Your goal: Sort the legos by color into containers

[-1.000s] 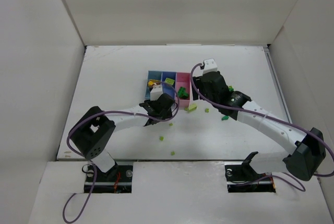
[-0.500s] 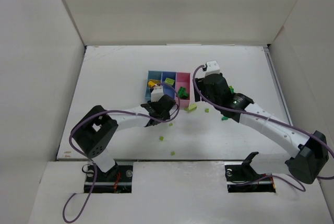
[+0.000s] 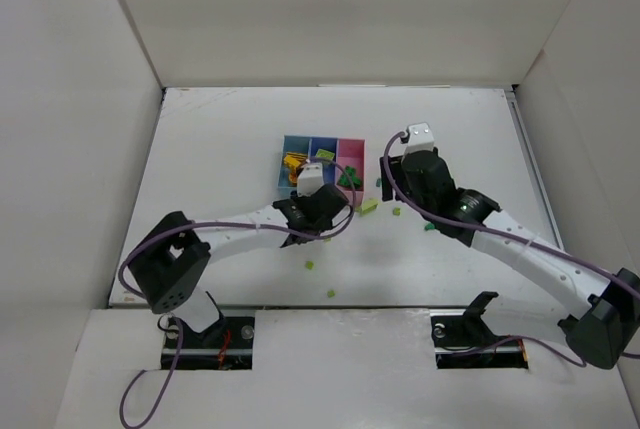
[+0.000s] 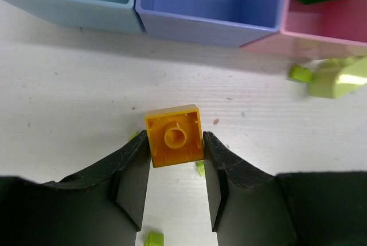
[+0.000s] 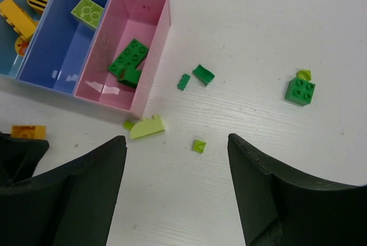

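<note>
The containers are three joined bins: light blue (image 4: 69, 11), periwinkle (image 4: 206, 25) and pink (image 4: 321, 36). My left gripper (image 4: 176, 143) is shut on a yellow-orange square lego (image 4: 174, 136), just in front of the periwinkle bin. My right gripper (image 5: 176, 143) stands open above the table right of the pink bin (image 5: 149, 45), nothing between its fingers. Under it lie a lime tile (image 5: 199, 145) and a lime sloped lego (image 5: 148, 127). Dark green legos (image 5: 129, 59) lie in the pink bin. A lime brick (image 5: 87, 12) is in the periwinkle one, and yellow pieces (image 5: 17, 16) are in the light blue one.
A dark green square brick (image 5: 300, 90) and two small dark green bits (image 5: 203, 74) lie loose to the right of the bins. Two lime bits (image 3: 309, 265) (image 3: 331, 293) sit nearer the front edge. White walls enclose the table (image 3: 200, 149).
My left gripper has closed on the yellow-orange lego and risen slightly. The right arm has drawn back to the right, away from the pink bin.
</note>
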Robot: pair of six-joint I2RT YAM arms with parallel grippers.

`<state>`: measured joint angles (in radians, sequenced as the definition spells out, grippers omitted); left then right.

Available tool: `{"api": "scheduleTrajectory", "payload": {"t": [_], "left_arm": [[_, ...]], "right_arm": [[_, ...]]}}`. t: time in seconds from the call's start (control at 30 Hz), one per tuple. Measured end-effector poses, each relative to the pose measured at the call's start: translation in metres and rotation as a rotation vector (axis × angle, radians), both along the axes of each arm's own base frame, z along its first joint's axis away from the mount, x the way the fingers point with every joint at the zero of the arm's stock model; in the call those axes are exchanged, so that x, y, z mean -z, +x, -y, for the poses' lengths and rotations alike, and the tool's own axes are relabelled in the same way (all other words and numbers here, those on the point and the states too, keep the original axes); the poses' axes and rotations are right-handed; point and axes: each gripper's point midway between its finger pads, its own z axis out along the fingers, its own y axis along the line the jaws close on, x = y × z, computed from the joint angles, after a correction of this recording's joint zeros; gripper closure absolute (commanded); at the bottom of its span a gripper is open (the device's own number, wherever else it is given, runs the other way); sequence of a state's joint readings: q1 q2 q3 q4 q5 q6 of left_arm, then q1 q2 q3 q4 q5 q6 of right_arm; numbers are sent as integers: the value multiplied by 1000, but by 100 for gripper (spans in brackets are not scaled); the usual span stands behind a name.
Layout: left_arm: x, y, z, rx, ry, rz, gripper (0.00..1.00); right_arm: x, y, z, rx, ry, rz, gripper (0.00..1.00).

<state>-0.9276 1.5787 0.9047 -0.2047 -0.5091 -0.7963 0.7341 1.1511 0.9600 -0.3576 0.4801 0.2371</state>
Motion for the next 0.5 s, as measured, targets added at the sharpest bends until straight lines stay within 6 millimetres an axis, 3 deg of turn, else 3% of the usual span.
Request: {"api": "scheduleTrajectory", "payload": {"t": [0.17, 0.3, 0.4, 0.5], "left_arm": [[-52, 1, -2, -12, -73, 95, 66], [-98, 20, -8, -46, -142, 192, 66], [-115, 47, -27, -114, -156, 237, 66], [-118, 71, -50, -183, -133, 253, 66]], "right_arm": [[-10, -3, 8, 20, 19, 29, 24], [-11, -1, 14, 39, 19, 35, 24], [-11, 2, 19, 56, 16, 34, 24], [-10, 5, 24, 71, 8, 34, 24]]}}
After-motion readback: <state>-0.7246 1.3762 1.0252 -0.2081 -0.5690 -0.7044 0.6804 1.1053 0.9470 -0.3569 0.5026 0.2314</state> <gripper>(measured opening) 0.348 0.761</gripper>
